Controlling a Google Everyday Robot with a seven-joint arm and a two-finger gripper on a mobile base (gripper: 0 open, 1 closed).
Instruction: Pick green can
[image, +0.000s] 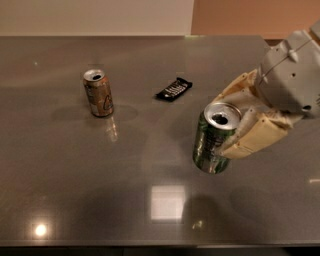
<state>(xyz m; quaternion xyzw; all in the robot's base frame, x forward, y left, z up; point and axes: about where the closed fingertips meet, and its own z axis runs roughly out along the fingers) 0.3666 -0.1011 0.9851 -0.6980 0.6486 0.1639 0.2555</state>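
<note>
The green can (211, 144) is dark green with a silver top, an opened tab hole and a pale label band. It hangs slightly tilted above the grey table (100, 170), at right of centre, and its shadow lies on the table below it. My gripper (228, 126) comes in from the right. Its tan fingers (255, 137) are shut on the can's far and near sides.
A tan-gold can (98, 93) stands upright at the left of the table. A small black snack packet (174, 89) lies flat near the middle, behind the green can. The table's far edge meets a pale wall.
</note>
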